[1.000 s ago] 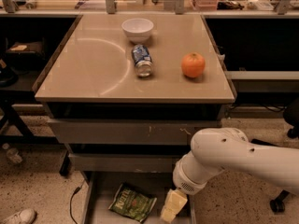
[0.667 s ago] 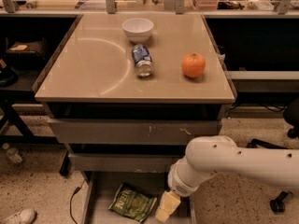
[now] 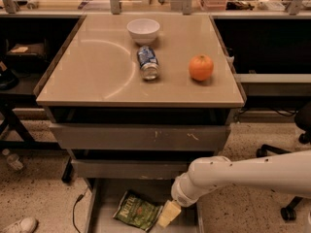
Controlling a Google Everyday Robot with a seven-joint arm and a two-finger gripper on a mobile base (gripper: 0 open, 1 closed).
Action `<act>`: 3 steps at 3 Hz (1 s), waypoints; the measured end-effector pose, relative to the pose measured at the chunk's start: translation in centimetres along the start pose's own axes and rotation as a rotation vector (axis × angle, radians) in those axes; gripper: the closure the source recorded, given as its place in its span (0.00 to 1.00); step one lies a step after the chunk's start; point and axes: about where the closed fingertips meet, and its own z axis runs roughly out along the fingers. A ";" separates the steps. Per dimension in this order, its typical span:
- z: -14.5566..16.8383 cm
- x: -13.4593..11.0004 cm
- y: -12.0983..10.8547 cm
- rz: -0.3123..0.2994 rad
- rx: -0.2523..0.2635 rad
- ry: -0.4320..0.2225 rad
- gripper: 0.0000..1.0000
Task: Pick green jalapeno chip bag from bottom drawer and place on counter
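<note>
Your gripper [image 3: 168, 214] is down in the bottom drawer [image 3: 103, 201]. You see it just beside the green jalapeno chip bag [image 3: 137, 211].

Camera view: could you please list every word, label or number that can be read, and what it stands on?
Small crinkly green foil chip bag in the lowest grey metal drawer: white lettering, possibly "KETTLE", too blurred to be sure.
Blue-and-silver can lying on the glossy beige counter: label unreadable.
Robot's gripper, down in that drawer at the bag's right edge: no text.
</note>
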 end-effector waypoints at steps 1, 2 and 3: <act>0.8 0.1 0.1 -0.007 -0.006 -0.007 0.00; 4.5 -0.2 -0.2 -0.013 -0.040 -0.056 0.00; 11.0 0.3 0.2 -0.001 -0.107 -0.095 0.00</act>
